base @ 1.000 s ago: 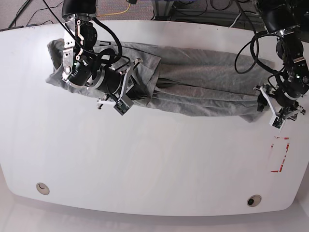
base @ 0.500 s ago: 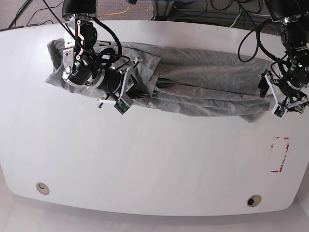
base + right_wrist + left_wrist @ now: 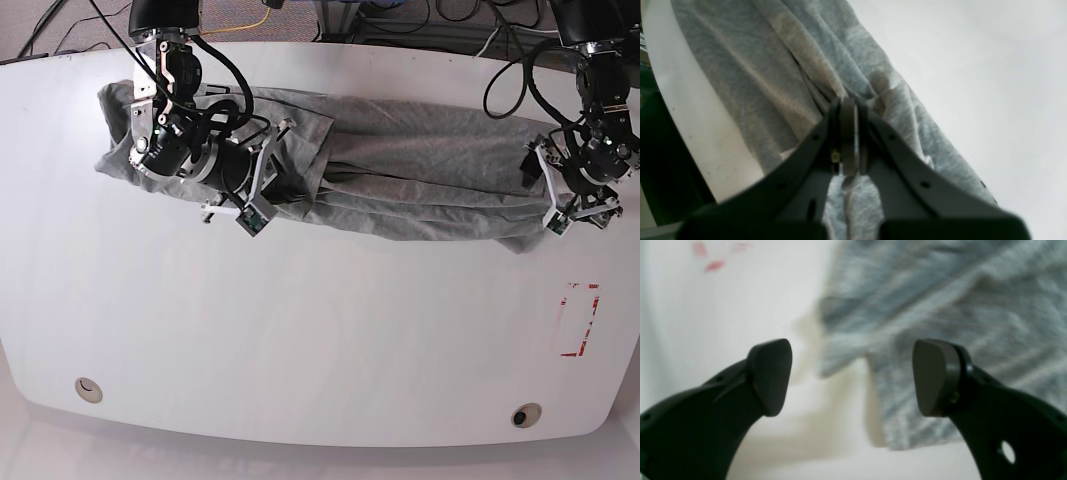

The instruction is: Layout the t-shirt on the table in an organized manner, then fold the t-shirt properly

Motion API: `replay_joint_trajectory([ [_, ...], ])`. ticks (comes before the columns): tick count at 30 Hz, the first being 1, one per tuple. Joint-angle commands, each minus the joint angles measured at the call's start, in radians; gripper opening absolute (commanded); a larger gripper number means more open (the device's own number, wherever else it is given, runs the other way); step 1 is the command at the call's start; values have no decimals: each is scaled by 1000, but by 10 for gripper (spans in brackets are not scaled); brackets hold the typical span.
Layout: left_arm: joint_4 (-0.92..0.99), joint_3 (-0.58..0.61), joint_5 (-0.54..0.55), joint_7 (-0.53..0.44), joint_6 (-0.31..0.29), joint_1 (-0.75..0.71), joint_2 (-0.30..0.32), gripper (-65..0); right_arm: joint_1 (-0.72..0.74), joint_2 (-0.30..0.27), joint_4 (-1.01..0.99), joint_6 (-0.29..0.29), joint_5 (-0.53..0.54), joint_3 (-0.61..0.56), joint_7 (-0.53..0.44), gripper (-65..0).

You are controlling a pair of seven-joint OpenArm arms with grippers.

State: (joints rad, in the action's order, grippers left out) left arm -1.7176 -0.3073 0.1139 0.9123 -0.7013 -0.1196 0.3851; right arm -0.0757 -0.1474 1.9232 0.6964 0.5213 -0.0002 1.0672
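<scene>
While the grey t-shirt (image 3: 400,180) lies stretched in a long, wrinkled band across the far half of the white desk (image 3: 300,340), we see one arm at each end of it. In the base view the right end effector (image 3: 285,140) sits at the left end of the band, well above the cloth. Its wrist view shows the two jaws pressed together with a bunched fold of the t-shirt (image 3: 773,76) pinched between them, the desk (image 3: 973,66) bare beside the fabric. At the other end, the left end effector (image 3: 540,185) stands at the t-shirt's edge. From its wrist camera we see the left end effector (image 3: 851,376) released, its two dark pads spread wide and holding nothing. The blurred t-shirt (image 3: 940,306) lies beyond them on the desk (image 3: 723,323). A red outline mark (image 3: 578,320) lies on the desk nearer to us than the left arm.
</scene>
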Motion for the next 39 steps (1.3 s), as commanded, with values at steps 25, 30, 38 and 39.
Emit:
replay_joint_trajectory([
  [25, 169, 4, -44, -19, 3, 150, 19, -115, 12, -7, 15, 2, 15, 4, -25, -644],
  [30, 193, 55, -70, -20, 3, 166, 21, -117, 12, -7, 15, 2, 15, 6, -25, -644],
  [38, 193, 76, -119, -20, 3, 168, 16, -317, 4, -2, 15, 2, 15, 55, -25, -644],
  [39, 193, 76, -119, -20, 3, 168, 16, -363, 3, -2, 15, 2, 15, 62, -25, -644],
])
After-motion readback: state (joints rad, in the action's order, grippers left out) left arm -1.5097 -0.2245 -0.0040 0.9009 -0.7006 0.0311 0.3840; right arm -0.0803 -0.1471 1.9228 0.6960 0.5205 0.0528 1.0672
